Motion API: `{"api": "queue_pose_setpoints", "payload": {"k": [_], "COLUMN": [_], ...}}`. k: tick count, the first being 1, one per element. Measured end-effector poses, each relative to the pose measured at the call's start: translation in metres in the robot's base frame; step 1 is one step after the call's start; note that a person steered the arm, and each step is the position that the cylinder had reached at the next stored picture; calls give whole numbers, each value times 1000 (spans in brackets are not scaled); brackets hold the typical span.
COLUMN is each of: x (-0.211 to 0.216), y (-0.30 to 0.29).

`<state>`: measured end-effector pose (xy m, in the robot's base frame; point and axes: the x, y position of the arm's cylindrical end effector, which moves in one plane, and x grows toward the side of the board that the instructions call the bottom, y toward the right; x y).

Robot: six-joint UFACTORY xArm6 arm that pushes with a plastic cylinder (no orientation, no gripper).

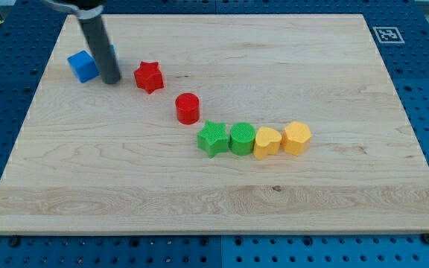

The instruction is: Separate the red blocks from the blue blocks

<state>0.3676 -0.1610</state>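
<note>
A blue cube [83,65] lies near the view's top left. A second blue block [112,53] is mostly hidden behind the rod; its shape cannot be made out. My tip [112,80] rests on the board just right of the blue cube and left of the red star [148,77]. A red cylinder [188,108] sits lower right of the star, apart from it.
A curved row lies at the centre: a green star [213,138], a green cylinder [242,138], a yellow heart-like block [267,141] and a yellow hexagon [297,138], touching side by side. The wooden board [214,208] sits on a blue pegboard table.
</note>
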Motion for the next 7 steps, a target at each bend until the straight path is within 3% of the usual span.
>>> {"api": "queue_pose_setpoints", "payload": {"k": [2,7], "x": [1,5], "y": [81,66]}}
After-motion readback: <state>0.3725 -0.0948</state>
